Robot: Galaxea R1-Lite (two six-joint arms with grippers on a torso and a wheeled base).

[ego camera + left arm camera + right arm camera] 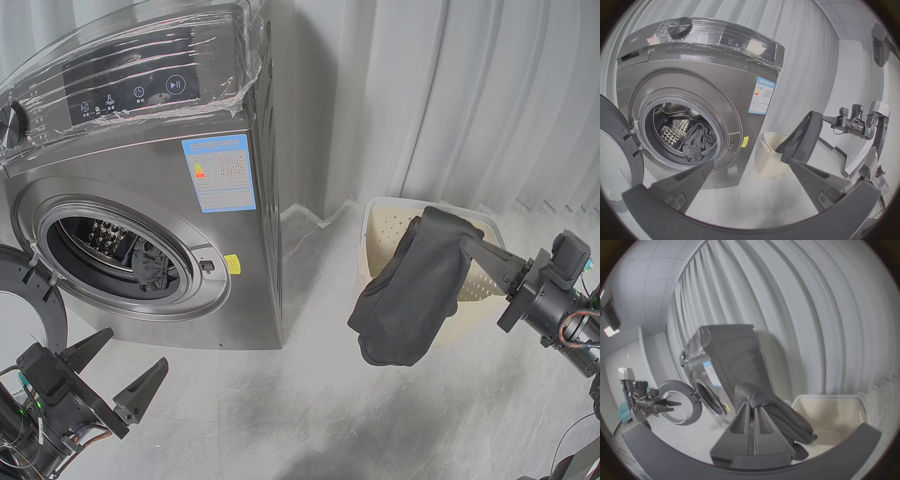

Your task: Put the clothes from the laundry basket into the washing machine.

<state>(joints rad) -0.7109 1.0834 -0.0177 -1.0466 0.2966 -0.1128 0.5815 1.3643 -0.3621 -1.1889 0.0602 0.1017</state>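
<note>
Roughly midway, by my read: one dark garment [150, 265] already lies crumpled inside the drum of the washing machine [144, 187], and its round door [25, 300] is swung wide open toward the robot's left. A second dark garment [412, 294] is lifted out of the laundry basket [387, 212] and hangs over the basket's near rim. It is pinched at its top fold by the right gripper [467, 242], whose jaws are clamped tight on the cloth. Left to do: carry it across the bare floor [312, 387] to the drum and drop it in. The part of the basket interior that shows in the right wrist view holds no more cloth; the rest is hidden behind the hanging piece, so can't confirm it's the last. The left gripper [136, 347] is released, with its jaws spread wide and nothing in them, low in front of the machine near the door. Materials: the hanging garment is a soft, matte, fine-knit charcoal fabric, draping limp in a long fold. The basket is cream plastic, rectangular with rounded corners and perforated walls, and stands on the floor by the curtain [469, 94]. The machine is a brushed grey metal box with a studded steel drum, and clear wrap film [125, 81] is stretched over its control panel. The floor is pale, smooth and stone-look.
</note>
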